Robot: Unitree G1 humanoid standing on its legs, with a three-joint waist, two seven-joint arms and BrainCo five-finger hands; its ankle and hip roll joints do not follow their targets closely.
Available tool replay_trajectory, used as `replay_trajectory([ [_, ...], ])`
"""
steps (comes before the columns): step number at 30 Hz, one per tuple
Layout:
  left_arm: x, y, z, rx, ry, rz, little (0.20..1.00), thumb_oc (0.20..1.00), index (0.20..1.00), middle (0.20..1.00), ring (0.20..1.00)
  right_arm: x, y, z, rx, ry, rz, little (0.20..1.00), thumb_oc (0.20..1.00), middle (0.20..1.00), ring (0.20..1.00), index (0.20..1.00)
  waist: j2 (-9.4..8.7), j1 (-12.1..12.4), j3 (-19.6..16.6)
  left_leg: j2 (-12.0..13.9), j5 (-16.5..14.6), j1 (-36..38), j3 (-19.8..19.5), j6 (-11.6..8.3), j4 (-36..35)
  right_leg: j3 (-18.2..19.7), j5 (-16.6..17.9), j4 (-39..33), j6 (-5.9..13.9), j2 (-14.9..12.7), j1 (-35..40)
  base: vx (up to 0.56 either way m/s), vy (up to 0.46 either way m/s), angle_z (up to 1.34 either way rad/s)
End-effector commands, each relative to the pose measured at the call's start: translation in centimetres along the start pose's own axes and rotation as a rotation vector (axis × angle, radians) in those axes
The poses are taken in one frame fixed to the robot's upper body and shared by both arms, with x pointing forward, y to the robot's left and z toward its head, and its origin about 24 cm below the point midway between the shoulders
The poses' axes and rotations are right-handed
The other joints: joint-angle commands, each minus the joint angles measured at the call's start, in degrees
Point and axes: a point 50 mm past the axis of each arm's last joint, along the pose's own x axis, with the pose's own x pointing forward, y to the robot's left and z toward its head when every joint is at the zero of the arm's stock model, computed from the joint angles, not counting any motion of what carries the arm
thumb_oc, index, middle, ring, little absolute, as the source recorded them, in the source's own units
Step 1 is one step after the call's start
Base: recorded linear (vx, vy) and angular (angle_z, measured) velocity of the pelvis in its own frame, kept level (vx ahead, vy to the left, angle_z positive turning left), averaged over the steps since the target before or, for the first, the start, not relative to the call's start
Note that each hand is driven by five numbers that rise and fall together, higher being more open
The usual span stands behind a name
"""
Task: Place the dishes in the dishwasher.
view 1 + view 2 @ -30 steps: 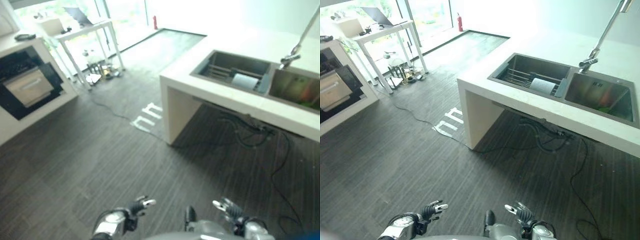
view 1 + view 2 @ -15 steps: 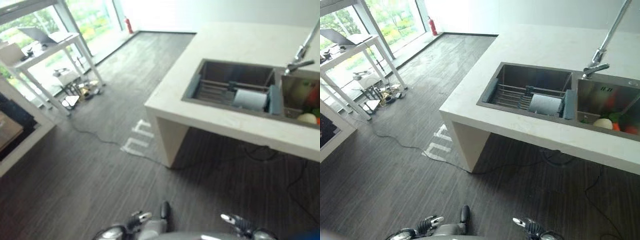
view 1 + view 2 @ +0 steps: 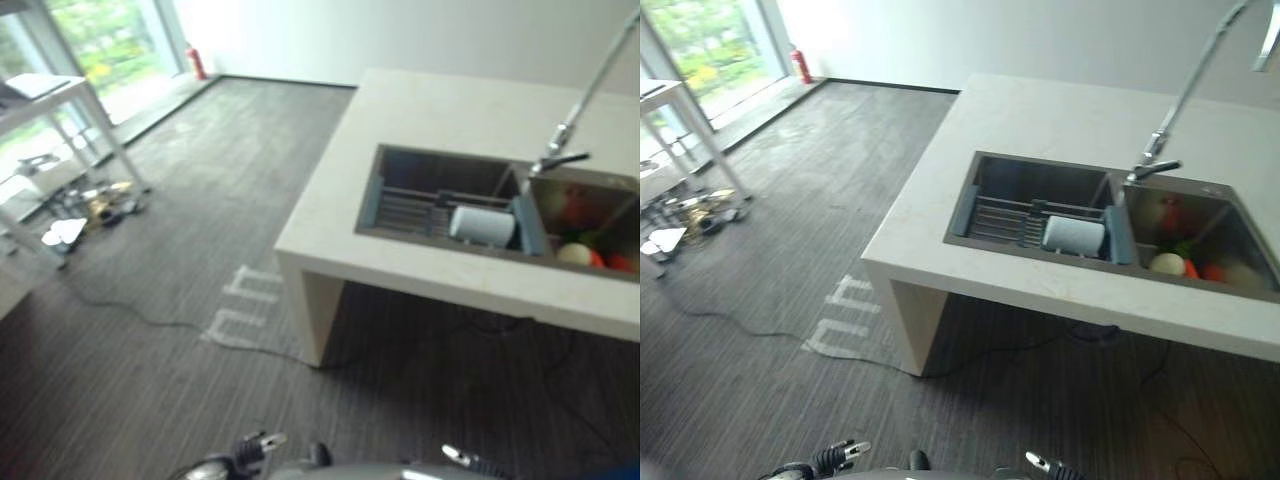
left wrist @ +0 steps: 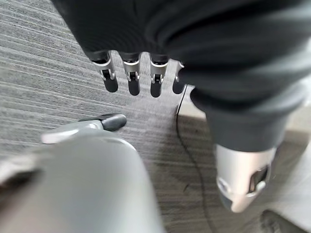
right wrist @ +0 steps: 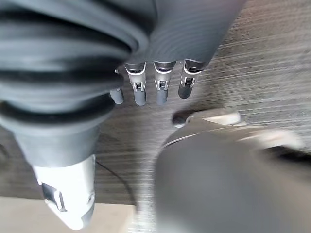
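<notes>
- Nearest of all, both hands hang low by the robot, over the dark plank floor. The left hand has its fingers straight and relaxed, with nothing in them.
- The right hand is the same: fingers loose and straight, thumb apart, holding nothing.
- Further off stands the white counter, well apart from both hands, ahead and to the robot's right.
- Set into it is a double sink. The nearer-left basin holds a wire rack with a pale rounded dish lying on its side at the rack's right end, its long axis running roughly across the basin.
- The other basin holds what look like vegetables, too small to name; a tall tap rises behind the divider.
- Since the sink lies up and to the right, the right hand looks the nearer one for a reach, though I judge neither can get there until the robot closes in on the counter.
- Farthest, at the left by the window, a white-legged table stands over some clutter on the floor.
</notes>
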Motion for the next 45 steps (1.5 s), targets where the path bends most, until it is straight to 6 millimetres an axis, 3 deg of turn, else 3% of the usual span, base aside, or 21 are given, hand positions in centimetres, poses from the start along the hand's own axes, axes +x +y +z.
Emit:
replay_trajectory([
  [1,0.2,0.2,2.0,-0.011,-0.056,0.011,1.0,1.0,1.0,1.0,1.0,-0.3,-1.3,0.4,0.063,-0.041,-0.032,1.0,1.0,1.0,1.0,1.0,0.33,1.2,1.4,0.1,-8.7,-1.3,-3.7,-2.23,8.4,-1.0,7.9,-13.4,2.31,-6.6,3.6,0.08,-0.422,-0.16],
  [3,0.0,1.2,2.2,-0.1,-0.055,0.07,1.0,1.0,1.0,1.0,1.0,-0.3,-1.2,0.5,0.118,-0.025,-0.025,1.0,1.0,1.0,1.0,1.0,-0.3,1.4,1.8,2.4,-10.7,0.2,-4.3,-3.87,8.6,-1.1,12.7,-17.7,4.52,-9.6,1.6,0.18,-0.671,-0.42],
  [5,-0.1,1.6,2.0,-0.129,-0.035,0.084,1.0,1.0,1.0,1.0,1.0,-0.3,-1.2,-0.1,0.142,0.0,-0.024,1.0,1.0,1.0,1.0,1.0,-0.36,1.2,1.7,4.6,-11.1,1.2,-4.6,-4.76,8.6,-1.0,11.9,-17.1,4.72,-9.6,1.0,0.22,-0.712,-0.24],
  [6,-0.1,1.6,1.0,-0.192,-0.013,0.105,1.0,1.0,1.0,1.0,1.0,-0.4,-1.2,-1.0,0.169,0.034,-0.03,1.0,1.0,1.0,1.0,1.0,-0.51,1.4,1.2,7.4,-10.0,1.2,-4.0,-6.1,8.9,-2.7,9.1,-16.8,4.92,-8.4,2.3,0.36,-1.02,-0.09],
  [7,-0.2,1.3,-0.5,-0.344,0.015,0.128,1.0,1.0,1.0,1.0,1.0,-0.7,-1.7,-2.5,0.233,0.073,-0.072,1.0,1.0,1.0,1.0,1.0,-0.04,-0.2,0.3,11.3,-8.8,3.7,-2.2,-7.27,8.6,-2.9,4.4,-12.4,2.39,-5.5,1.8,0.36,-0.969,-0.04],
  [9,-0.2,1.0,-1.2,-0.34,0.028,0.133,1.0,1.0,1.0,1.0,1.0,-0.9,-2.5,-2.9,0.226,0.084,-0.11,1.0,1.0,1.0,1.0,1.0,0.19,-0.5,0.6,10.8,-7.1,1.5,-2.9,-7.07,13.3,-3.6,3.4,-11.1,1.03,-4.6,2.1,0.17,-0.499,-0.11],
  [11,0.1,0.2,-0.5,-0.347,0.01,0.105,1.0,1.0,1.0,1.0,1.0,-1.4,-3.9,-2.9,0.236,0.094,-0.155,1.0,1.0,1.0,1.0,1.0,0.86,-1.2,1.9,10.0,-4.8,-2.9,-2.0,-6.92,17.7,-3.9,2.1,-11.2,-0.69,-3.6,4.4,0.09,-0.178,0.05],
  [13,0.3,-0.4,-0.4,-0.362,0.001,0.091,1.0,1.0,1.0,1.0,1.0,-1.5,-4.4,-2.5,0.214,0.094,-0.166,1.0,1.0,1.0,1.0,1.0,1.83,-0.6,2.2,7.6,-5.1,-2.9,-4.6,-6.84,12.5,-4.2,1.8,-11.4,-0.41,-3.7,5.1,0.14,0.028,0.12],
  [17,0.4,-0.6,-0.2,-0.385,0.002,0.072,1.0,1.0,1.0,1.0,1.0,-1.5,-4.7,-1.5,0.235,0.057,-0.15,1.0,1.0,1.0,1.0,1.0,4.56,-0.2,2.9,9.9,1.8,-4.0,-4.0,-10.16,2.5,-5.4,-1.3,-11.5,-1.13,-2.3,7.6,0.14,0.167,0.03],
  [21,0.3,-0.9,-1.1,-0.407,0.048,0.059,1.0,1.0,1.0,1.0,1.0,-1.2,-3.7,-1.8,0.224,0.045,-0.121,1.0,1.0,1.0,1.0,1.0,4.81,-0.8,2.5,8.9,0.4,-3.4,-3.6,-10.05,2.8,-5.3,-1.5,-12.4,0.48,-4.4,9.8,0.2,0.293,0.08],
  [26,-0.2,0.4,-1.9,-0.498,0.041,0.1,1.0,1.0,1.0,1.0,1.0,-1.5,-3.8,-3.6,0.171,0.1,-0.124,1.0,1.0,1.0,1.0,1.0,3.35,-0.1,1.0,5.4,-5.1,-1.7,-3.9,-7.4,6.4,-3.9,1.9,-15.4,3.9,-8.7,10.7,0.22,0.301,-0.33],
  [30,-0.4,1.2,-1.8,-0.48,0.033,0.117,1.0,1.0,1.0,1.0,1.0,-1.4,-3.8,-3.2,0.162,0.082,-0.125,1.0,1.0,1.0,1.0,1.0,2.55,0.8,0.4,3.3,-7.3,-1.9,-3.6,-5.1,7.7,-2.9,1.9,-13.0,3.53,-9.3,9.9,0.11,0.181,-0.35],
  [32,-0.5,1.9,-1.5,-0.511,0.013,0.15,1.0,1.0,1.0,1.0,1.0,-1.3,-3.2,-3.1,0.099,0.104,-0.089,1.0,1.0,1.0,1.0,1.0,1.46,1.4,0.1,2.6,-7.6,-1.8,-3.0,-4.99,7.7,-3.9,4.5,-15.8,3.55,-8.4,8.2,0.03,-0.055,-0.23],
  [33,-0.6,2.4,-0.8,-0.521,-0.024,0.163,1.0,1.0,1.0,1.0,1.0,-1.1,-2.8,-3.2,0.073,0.115,-0.067,1.0,1.0,1.0,1.0,1.0,1.1,1.4,0.5,2.7,-7.5,-2.2,-3.3,-5.46,7.3,-3.0,7.2,-17.6,3.96,-8.1,5.1,-0.02,-0.173,-0.39],
  [35,-0.5,2.7,0.3,-0.513,-0.054,0.164,1.0,1.0,1.0,1.0,1.0,-0.9,-2.1,-3.1,0.083,0.125,-0.056,1.0,1.0,1.0,1.0,1.0,0.82,1.7,0.9,3.4,-7.4,-2.9,-3.4,-5.09,7.2,-2.1,6.6,-17.6,3.94,-7.4,4.6,-0.01,-0.216,-0.41],
  [38,-0.3,2.0,0.6,-0.536,-0.056,0.144,1.0,1.0,1.0,1.0,1.0,-0.8,-1.8,-3.4,0.114,0.131,-0.069,1.0,1.0,1.0,1.0,1.0,0.53,1.9,0.7,5.3,-6.0,-2.4,-1.7,-6.08,5.4,-4.2,6.5,-19.5,3.56,-6.3,5.4,0.02,-0.207,0.41],
  [42,0.0,0.8,-0.1,-0.52,-0.05,0.117,1.0,1.0,1.0,1.0,1.0,-1.3,-3.4,-3.4,0.204,0.127,-0.12,1.0,1.0,1.0,1.0,1.0,0.81,1.6,-0.2,7.8,-4.1,-0.6,-0.5,-8.04,2.8,-6.4,5.4,-21.0,2.71,-4.8,8.2,0.05,-0.118,0.2],
  [45,-0.3,1.7,0.0,-0.609,-0.097,0.185,1.0,1.0,1.0,1.0,1.0,-1.6,-4.1,-3.5,0.21,0.126,-0.124,1.0,1.0,1.0,1.0,1.0,1.55,1.3,-0.8,8.8,-2.9,1.4,0.4,-9.02,0.5,-8.3,4.9,-22.1,2.29,-4.1,10.4,0.03,-0.039,0.35],
])
